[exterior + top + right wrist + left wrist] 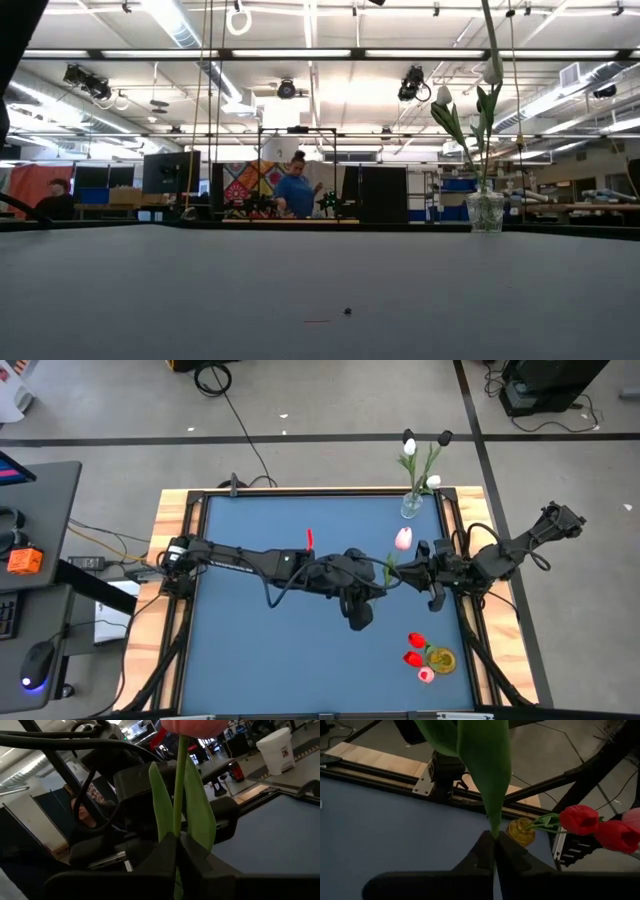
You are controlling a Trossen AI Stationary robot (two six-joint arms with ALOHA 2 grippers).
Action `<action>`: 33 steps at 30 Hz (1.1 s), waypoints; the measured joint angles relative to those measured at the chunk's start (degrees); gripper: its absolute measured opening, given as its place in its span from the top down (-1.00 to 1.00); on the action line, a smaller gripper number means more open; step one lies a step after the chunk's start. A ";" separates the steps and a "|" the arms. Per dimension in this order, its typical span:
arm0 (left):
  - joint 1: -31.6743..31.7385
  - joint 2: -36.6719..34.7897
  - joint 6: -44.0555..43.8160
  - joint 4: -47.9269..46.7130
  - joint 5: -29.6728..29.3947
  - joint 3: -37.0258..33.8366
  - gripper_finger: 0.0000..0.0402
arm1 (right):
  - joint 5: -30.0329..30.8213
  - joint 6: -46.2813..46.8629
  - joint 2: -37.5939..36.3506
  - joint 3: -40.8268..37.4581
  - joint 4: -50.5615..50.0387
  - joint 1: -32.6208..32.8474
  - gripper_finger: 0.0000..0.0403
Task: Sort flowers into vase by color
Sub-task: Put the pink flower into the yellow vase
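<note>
We judge pink tulip light, floppy; left claw and right claw both pinch stem, mid-desk.

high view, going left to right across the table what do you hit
left arm → left gripper → pink tulip held between the two grippers → right gripper → right arm. The clear vase with white and black flowers and the yellow vase with red ones sit above and below that stretch.
</note>
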 joint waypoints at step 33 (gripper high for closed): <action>1.35 -0.98 -0.76 0.10 2.20 -0.02 0.99 | 4.85 -7.56 -0.19 0.00 -5.12 0.07 0.23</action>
